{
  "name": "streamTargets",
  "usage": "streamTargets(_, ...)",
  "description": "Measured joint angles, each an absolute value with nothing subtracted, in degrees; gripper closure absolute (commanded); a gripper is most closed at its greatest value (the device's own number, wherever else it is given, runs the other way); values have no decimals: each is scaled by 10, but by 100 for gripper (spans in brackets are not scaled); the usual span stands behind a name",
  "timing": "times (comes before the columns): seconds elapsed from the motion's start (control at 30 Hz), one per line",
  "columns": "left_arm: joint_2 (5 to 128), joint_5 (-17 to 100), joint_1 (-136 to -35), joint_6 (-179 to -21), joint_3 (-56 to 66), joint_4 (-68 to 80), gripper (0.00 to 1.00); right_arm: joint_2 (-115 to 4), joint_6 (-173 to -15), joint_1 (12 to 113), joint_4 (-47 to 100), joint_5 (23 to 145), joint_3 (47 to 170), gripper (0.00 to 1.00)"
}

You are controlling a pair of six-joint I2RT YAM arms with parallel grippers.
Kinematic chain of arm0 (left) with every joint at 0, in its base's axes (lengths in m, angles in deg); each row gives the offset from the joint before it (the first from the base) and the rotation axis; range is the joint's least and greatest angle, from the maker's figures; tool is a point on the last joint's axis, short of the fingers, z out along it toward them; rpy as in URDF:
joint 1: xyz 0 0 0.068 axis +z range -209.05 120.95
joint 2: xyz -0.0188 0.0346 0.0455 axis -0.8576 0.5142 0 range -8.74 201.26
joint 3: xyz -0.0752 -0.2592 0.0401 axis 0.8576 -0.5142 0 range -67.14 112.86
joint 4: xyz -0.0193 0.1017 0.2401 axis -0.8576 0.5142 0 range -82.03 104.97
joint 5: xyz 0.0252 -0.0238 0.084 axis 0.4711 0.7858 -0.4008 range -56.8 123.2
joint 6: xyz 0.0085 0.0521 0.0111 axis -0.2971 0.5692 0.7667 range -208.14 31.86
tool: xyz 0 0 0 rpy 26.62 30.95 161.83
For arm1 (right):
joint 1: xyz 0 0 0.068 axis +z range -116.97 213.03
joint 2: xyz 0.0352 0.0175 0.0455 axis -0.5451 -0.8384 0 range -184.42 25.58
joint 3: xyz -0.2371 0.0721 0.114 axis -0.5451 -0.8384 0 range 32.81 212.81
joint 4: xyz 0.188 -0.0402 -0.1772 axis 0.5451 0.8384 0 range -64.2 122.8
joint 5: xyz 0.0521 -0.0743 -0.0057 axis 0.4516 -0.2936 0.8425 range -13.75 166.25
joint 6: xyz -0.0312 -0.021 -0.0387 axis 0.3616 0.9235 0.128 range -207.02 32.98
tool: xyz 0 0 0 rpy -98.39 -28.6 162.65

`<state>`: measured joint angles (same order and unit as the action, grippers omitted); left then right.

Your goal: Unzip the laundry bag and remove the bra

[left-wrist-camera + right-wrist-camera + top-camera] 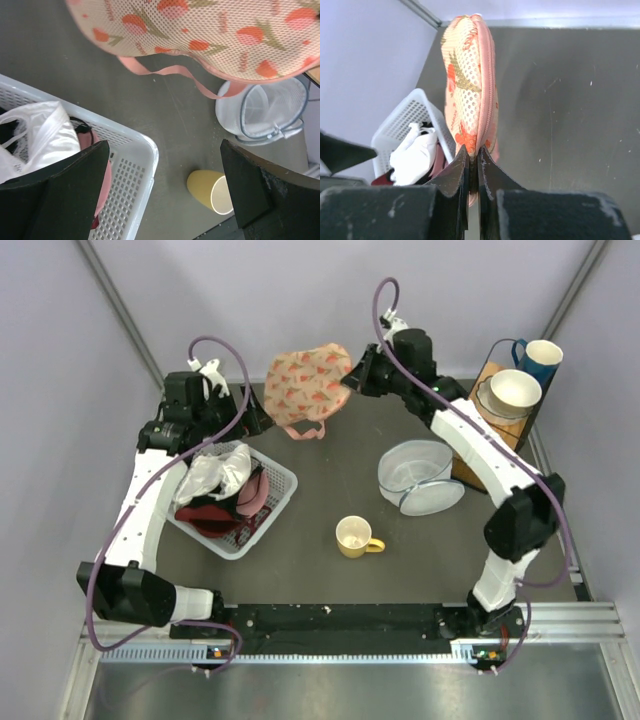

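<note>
Step in hand, as I judge it: holding the bag up for unzipping. The zip looks closed along the stretch I can see, and nothing is out yet.

Right pincer (pixel 472 152) is clenched on the rim of the flat oval peach-pink mesh laundry bag (pixel 308 380), biting right on the pink zip band. The bag hangs in the air over the far side of the dark desk (pixel 300 575), between the two arms. Thin pink strap loops (pixel 305 430) hang beneath it.

Left pincer (pixel 165 145) is released, fingers spread wide. It hovers over the far corner of the white plastic lattice basket (pixel 285 480), near the bag and not touching it.

Next move, my reading: I need the zip slider, and I can't find it in any view. The left pincer must close on the pull, or on the fabric beside it, while the right holds tension. That is a small target on limp cloth.

Materials:
- The bag is soft open-weave mesh, printed with red-orange tulips and green stems, with smooth pink binding along the seam.
- It bulges somewhat, so I reckon something padded sits inside.
- The basket is rigid and holds white, black and red garments.
- Well apart from the bag are a pale yellow glazed mug (pixel 352 536) and a round white mesh container with blue trim (pixel 420 478).
</note>
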<state>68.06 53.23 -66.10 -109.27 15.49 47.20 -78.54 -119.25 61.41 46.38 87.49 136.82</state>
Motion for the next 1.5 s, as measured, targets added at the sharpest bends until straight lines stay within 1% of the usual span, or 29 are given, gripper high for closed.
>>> streamTargets(0.17, 680, 585, -662, -1083, 136, 450, 1, -700, -1104, 614, 475, 887, 1324, 100)
streamTargets(0.27, 674, 604, -667, -1069, 130, 439, 1, -672, -1037, 614, 509, 889, 1310, 100)
streamTargets(0.4, 661, 613, -678, -1054, 130, 415, 1, -639, -942, 614, 546, 888, 1287, 100)
streamTargets(0.53, 657, 614, -680, -1038, 130, 402, 1, -607, -888, 614, 568, 888, 1260, 100)
streamTargets(0.7, 657, 646, -680, -1000, 130, 392, 1, -575, -846, 613, 575, 932, 1235, 100)
streamTargets(0.93, 657, 679, -679, -927, 140, 398, 1, -557, -814, 582, 581, 1043, 1232, 100)
streamTargets(1.07, 651, 715, -680, -923, 143, 383, 1, -559, -832, 562, 588, 1080, 1234, 100)
streamTargets(1.23, 669, 723, -692, -931, 186, 380, 1, -607, -944, 535, 606, 1071, 1288, 100)
streamTargets(1.37, 686, 681, -697, -957, 187, 380, 1, -642, -1051, 500, 603, 1076, 1301, 100)
streamTargets(1.5, 683, 657, -681, -1004, 135, 380, 1, -651, -1130, 479, 591, 1082, 1295, 100)
